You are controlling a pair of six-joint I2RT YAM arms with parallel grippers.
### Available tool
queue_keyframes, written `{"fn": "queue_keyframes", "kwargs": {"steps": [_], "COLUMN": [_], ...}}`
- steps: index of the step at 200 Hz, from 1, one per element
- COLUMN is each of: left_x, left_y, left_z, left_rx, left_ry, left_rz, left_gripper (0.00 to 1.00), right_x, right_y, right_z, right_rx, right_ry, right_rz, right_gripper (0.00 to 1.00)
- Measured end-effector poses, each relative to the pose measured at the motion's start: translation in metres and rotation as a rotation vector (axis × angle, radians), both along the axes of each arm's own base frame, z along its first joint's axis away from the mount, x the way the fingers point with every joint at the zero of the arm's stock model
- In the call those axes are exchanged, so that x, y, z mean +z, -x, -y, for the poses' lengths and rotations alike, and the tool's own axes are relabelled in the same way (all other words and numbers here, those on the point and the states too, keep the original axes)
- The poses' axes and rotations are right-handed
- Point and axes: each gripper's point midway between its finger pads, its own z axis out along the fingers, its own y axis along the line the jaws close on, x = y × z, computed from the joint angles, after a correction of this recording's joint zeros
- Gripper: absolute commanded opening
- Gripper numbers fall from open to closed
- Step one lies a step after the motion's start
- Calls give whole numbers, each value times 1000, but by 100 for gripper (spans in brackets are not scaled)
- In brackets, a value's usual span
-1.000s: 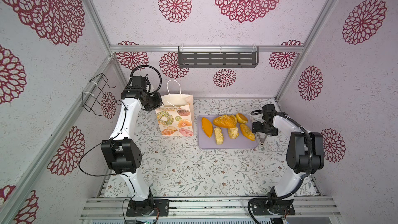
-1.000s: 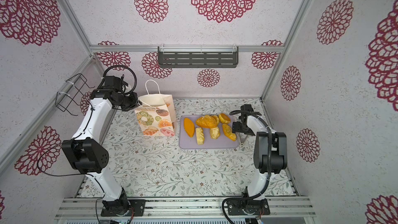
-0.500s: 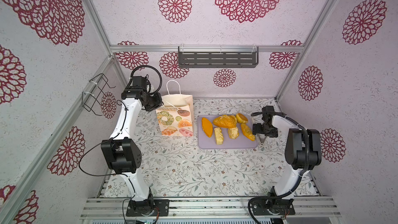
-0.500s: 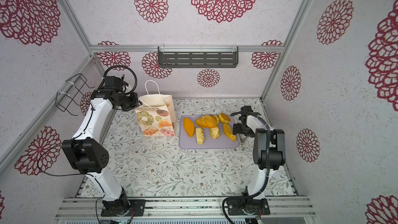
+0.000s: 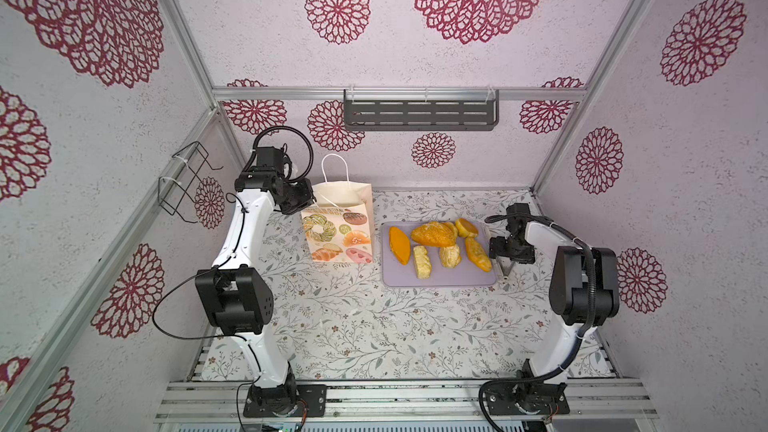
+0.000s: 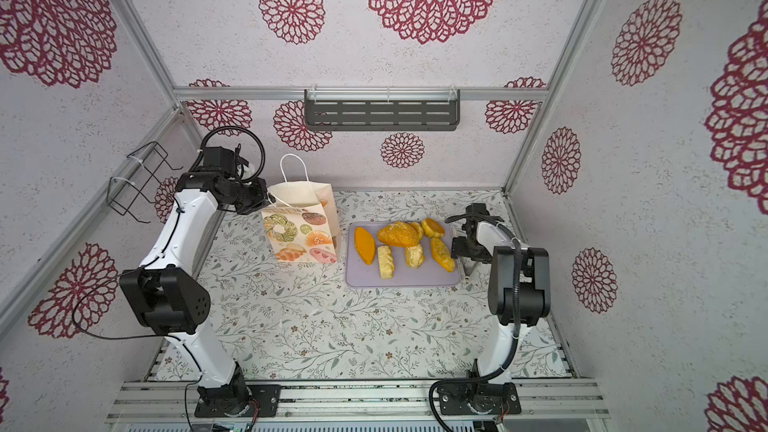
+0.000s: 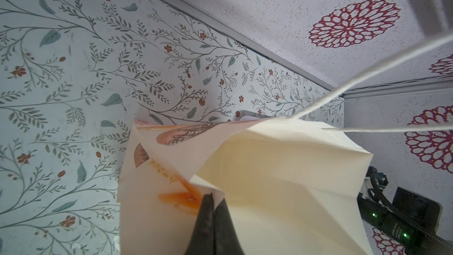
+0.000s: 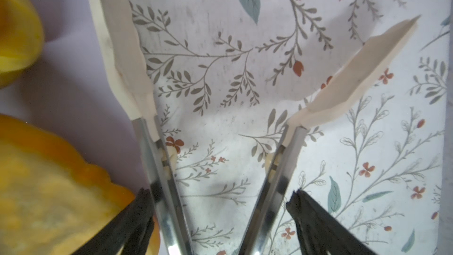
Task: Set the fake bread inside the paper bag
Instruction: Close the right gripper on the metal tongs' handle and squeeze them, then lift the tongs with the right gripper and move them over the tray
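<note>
Two dark fingers (image 7: 223, 222) of the left hand (image 7: 212, 213) are pressed together on the rim of the paper bag (image 7: 269, 168), and a fold of its cream paper is pinched between them. Just past the grip the bag's mouth is spread open, and a white loop handle (image 7: 367, 74) is seen arching away from the hand. In both top views the bag is stood upright on the floral worktop (image 5: 353, 326), with the hand at its upper corner.

Well apart from that hand, across the lilac tray (image 5: 440, 280), the right hand (image 8: 219, 193) is positioned low over the worktop. Its black fingers (image 8: 132, 219) are set wide, and a pair of metal tongs (image 8: 291, 148) is carried between them. The tongs' cream tips (image 8: 362, 69) are spread apart and nothing is gripped by them; one tip is laid along the tray's edge, the other is held over bare worktop farther out.

The fake bread (image 5: 432, 234) is found just beside the right hand: seven golden-orange and pale yellow pieces are laid on the tray, the nearest oval loaf (image 5: 478, 253) being next to the hand's fingers. The tray is placed between the two hands, just beside the bag.
</note>
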Motion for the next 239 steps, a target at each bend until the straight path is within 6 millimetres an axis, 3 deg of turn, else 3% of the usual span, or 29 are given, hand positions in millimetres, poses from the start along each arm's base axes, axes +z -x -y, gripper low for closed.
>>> {"fn": "queue_keyframes", "kwargs": {"steps": [52,145,165,213,239], "left_x": [0,0,0,-1,-1], "left_y": [0,0,0,0,0], "left_z": [0,2,2,3,3], "left_rx": [-1,-2,-2,-2,-2], "left_ry": [0,-1,-1,0,0], "left_rz": [1,0,0,-1,0], "left_gripper": [0,0,0,0,0], "right_x": [-5,-3,8,70,88], "right_y": [-3,-5,-5,0,9], "right_z": [2,-3,-7,-14,-20], "right_rx": [-6,-16,-22,-22,-15], "right_ry": [-13,-58,-79,-118,-151], "right_rz": [-10,0,27,184,231], "right_gripper": [84,51,45,36,34]}}
